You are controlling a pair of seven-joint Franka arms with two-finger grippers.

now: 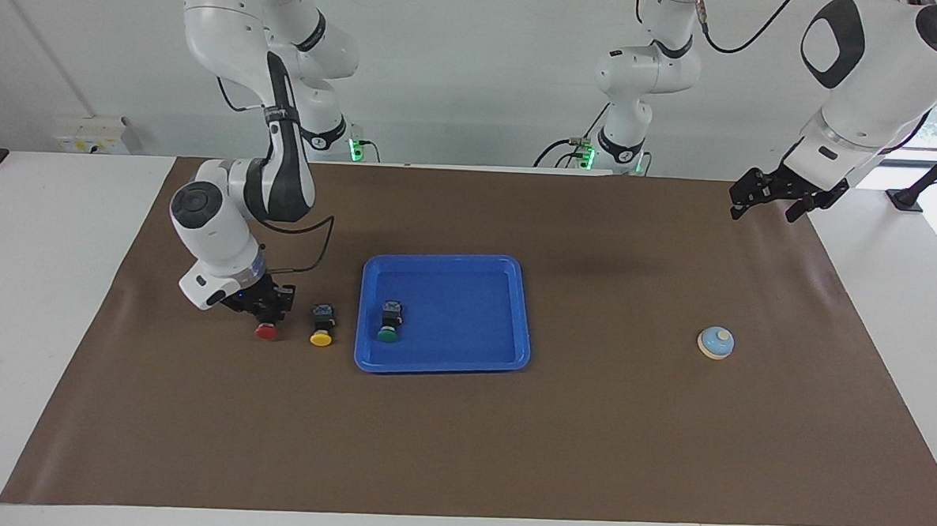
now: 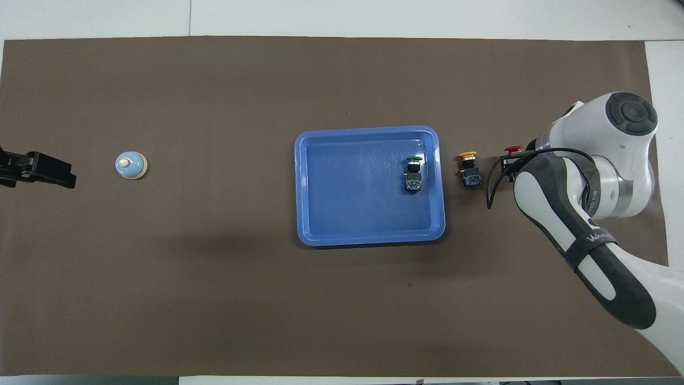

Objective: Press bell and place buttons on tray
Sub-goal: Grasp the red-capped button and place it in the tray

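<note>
The blue tray point(image 1: 506, 312) point(image 2: 320, 187) lies mid-table with the green button point(image 1: 388, 323) point(image 2: 413, 172) on its side in it. The yellow button point(image 1: 322, 327) point(image 2: 469, 168) lies on the mat beside the tray, toward the right arm's end. My right gripper point(image 1: 267, 314) is shut on the black body of the red button point(image 1: 266, 330) point(image 2: 513, 149), low over the mat beside the yellow one. The light-blue bell point(image 1: 716, 342) point(image 2: 130, 164) sits toward the left arm's end. My left gripper point(image 1: 765, 198) point(image 2: 37, 170) waits raised, open.
A brown mat point(image 1: 460, 452) covers the table, with white table point(image 1: 41, 276) showing at both ends. The right arm's elbow and forearm point(image 2: 588, 214) hang over the mat near its end.
</note>
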